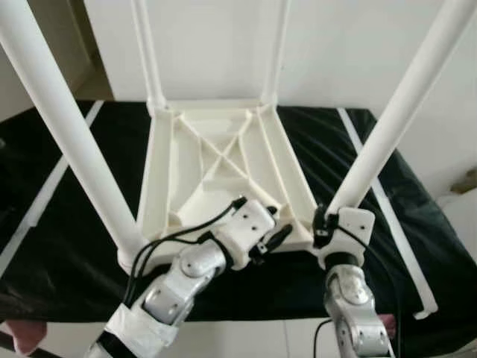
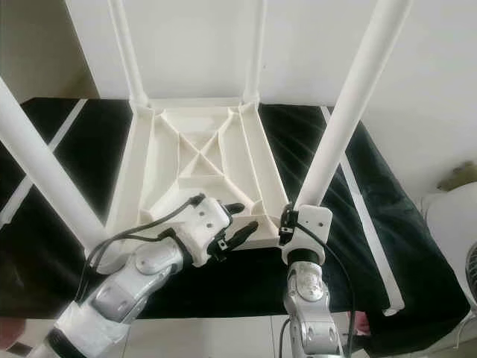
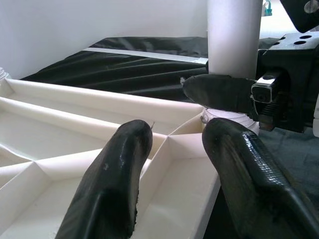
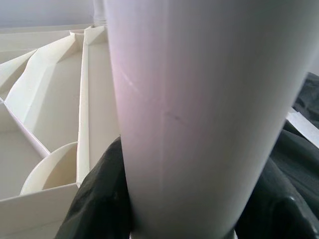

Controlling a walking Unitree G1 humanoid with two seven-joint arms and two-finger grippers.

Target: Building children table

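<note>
my right tool is clenched around the near-right leg of the upturned white table; my left tool hovers released over its near rim.

An upturned white children's table lies on a black-draped tabletop, its legs pointing up, with the left gripper at its near edge and the right gripper clasping the near right leg.
</note>
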